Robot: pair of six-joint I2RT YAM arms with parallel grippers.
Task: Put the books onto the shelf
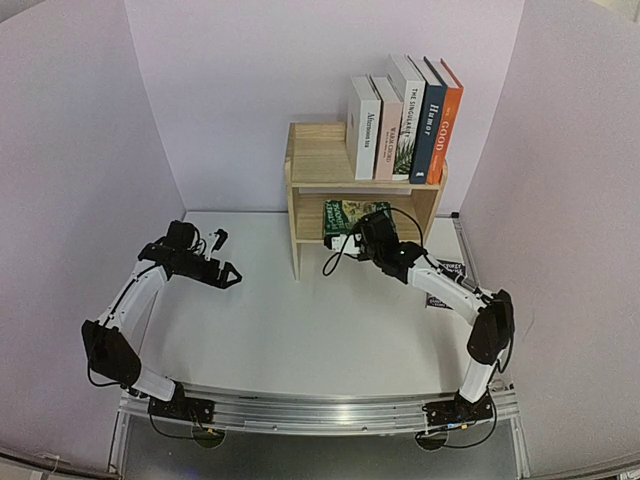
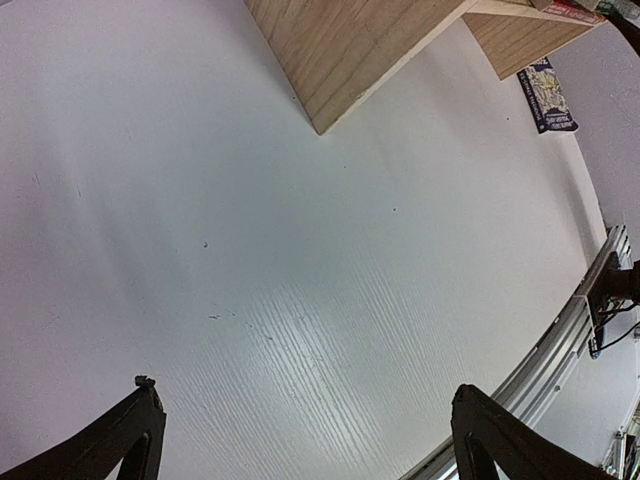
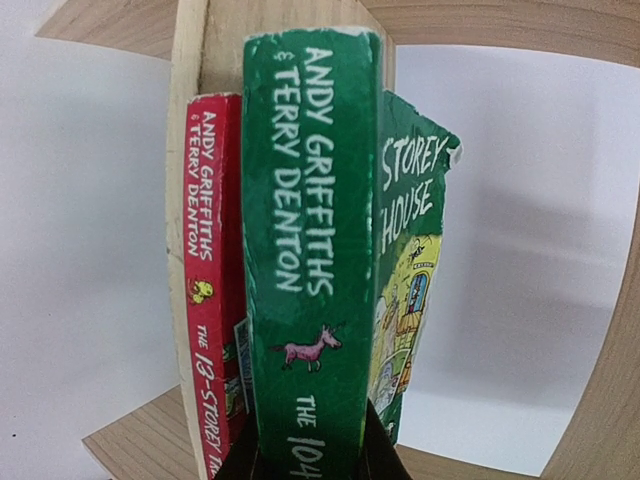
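The right pincer [image 1: 362, 238] was closed on a green paperback [image 3: 310, 250], its fingers [image 3: 378, 455] clamped low on either side of the spine. It held the book inside the lower tier of the shelf [image 1: 315, 165]. Gripping by the spine left the page edge free to lead into the opening, I judged, with the arm itself kept outside.

A red paperback [image 3: 210, 280] by the same authors sat alongside, touching the green one and backed against a wooden panel. The green book looked lined up to nest against it, so each would prop the other. I couldn't tell whether its weight rested on the board or hung in the grip.

On the top tier a row of five books [image 1: 405, 125] stood upright, spines out. They were packed shoulder to shoulder at the right end, which kept them from toppling.

One dark paperback [image 1: 440, 278] lay flat on the tabletop [image 1: 300, 330] just right of the shelf, partly under the right arm and not yet shelved.

The left pincer [image 1: 228, 275] hung wide open and empty over bare tabletop, well apart from the shelf, likely parked out of the way.
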